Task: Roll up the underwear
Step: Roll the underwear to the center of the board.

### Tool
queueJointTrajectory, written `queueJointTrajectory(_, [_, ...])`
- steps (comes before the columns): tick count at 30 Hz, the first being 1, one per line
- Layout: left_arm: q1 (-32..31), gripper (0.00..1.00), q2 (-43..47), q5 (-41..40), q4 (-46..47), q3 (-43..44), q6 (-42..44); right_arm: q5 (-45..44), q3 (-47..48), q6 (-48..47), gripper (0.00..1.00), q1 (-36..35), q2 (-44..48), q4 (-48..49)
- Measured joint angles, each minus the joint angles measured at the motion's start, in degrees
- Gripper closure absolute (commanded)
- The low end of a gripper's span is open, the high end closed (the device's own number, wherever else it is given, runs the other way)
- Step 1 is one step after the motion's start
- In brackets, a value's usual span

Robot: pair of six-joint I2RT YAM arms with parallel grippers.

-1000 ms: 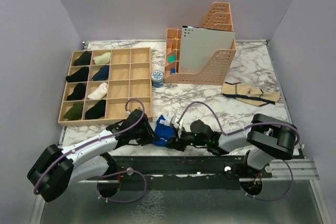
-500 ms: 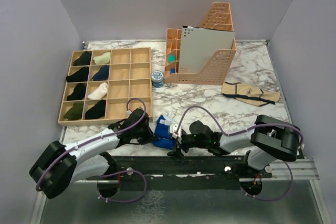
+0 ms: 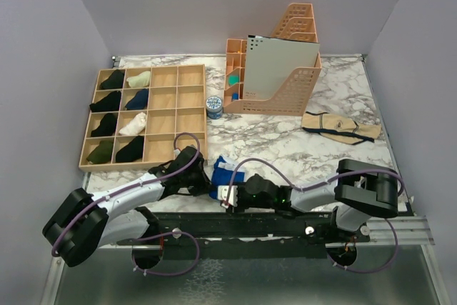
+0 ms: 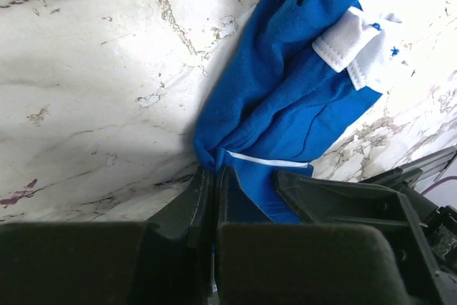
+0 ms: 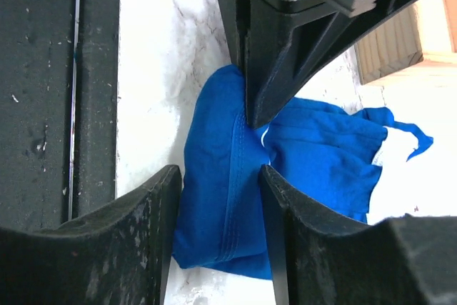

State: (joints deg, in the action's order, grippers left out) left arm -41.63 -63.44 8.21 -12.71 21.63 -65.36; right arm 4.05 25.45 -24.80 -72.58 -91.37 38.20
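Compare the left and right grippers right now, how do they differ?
The left gripper is shut, pinching a fold of the blue underwear; the right gripper is open, jaws standing either side of the bundle. The left gripper reaches in from the left, the right gripper from the right. Both are at the same garment.

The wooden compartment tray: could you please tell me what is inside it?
Eight rolled garments fill the wooden tray's two left columns, six dark, two pale. The two right columns look bare, though the left arm's cable covers part of the nearest corner cell.
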Motion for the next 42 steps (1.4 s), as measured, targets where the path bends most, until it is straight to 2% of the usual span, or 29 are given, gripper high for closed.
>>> queueJointTrajectory(6, [0.0, 1.0, 0.0, 0.1, 0.0, 0.0, 0.0, -7.5, -0.9, -3.4, 0.67, -3.1, -1.3, 3.4])
queueJointTrajectory(8, [0.0, 1.0, 0.0, 0.2, 0.1, 0.0, 0.0, -9.2, -1.5, -3.9, 0.78, -3.8, -1.3, 4.3])
queueJointTrajectory(10, [0.0, 1.0, 0.0, 0.2, 0.1, 0.0, 0.0, -10.7, -1.6, -4.4, 0.94, -4.3, -1.4, 5.1])
queueJointTrajectory(11, [0.0, 1.0, 0.0, 0.2, 0.1, 0.0, 0.0, -11.2, -1.6, -4.6, 0.99, -4.4, -1.6, 5.4])
queueJointTrajectory(14, [0.0, 1.0, 0.0, 0.2, 0.1, 0.0, 0.1, -12.2, -1.6, -4.6, 0.99, -4.7, -2.0, 5.9])
queueJointTrajectory(15, [0.0, 0.93, -0.1, 0.2, 0.0, 0.1, 0.1, -12.2, -1.6, -4.4, 1.0, -4.7, -2.1, 6.0])
queueJointTrajectory(16, [0.0, 0.79, -0.1, 0.2, -0.1, 0.2, 0.2, -12.2, -1.6, -4.1, 1.0, -4.7, -2.2, 6.1])
queueJointTrajectory(20, [0.0, 0.57, 0.2, -0.2, -0.9, 0.3, 0.6, -11.6, -1.2, 0.3, 0.99, -4.7, -2.2, 5.7])
queueJointTrajectory(26, [0.0, 0.39, 7.3, -3.2, -5.8, 0.3, 1.4, -3.3, -0.5, 14.5, 0.99, -1.9, -2.6, 6.9])
queueJointTrajectory(30, [0.0, 0.32, 14.2, -3.8, -6.8, -0.3, 2.1, 4.1, -2.0, 26.5, 0.99, 1.2, -5.1, 13.6])
queueJointTrajectory(35, [0.0, 0.24, 18.6, -3.8, -7.1, -1.7, 3.3, 12.7, -4.2, 40.3, 0.99, 6.2, -11.0, 25.6])
queueJointTrajectory(42, [0.0, 0.21, 21.2, -3.8, -7.2, -2.6, 4.3, 24.3, -4.8, 55.7, 0.94, 14.3, -17.1, 34.9])
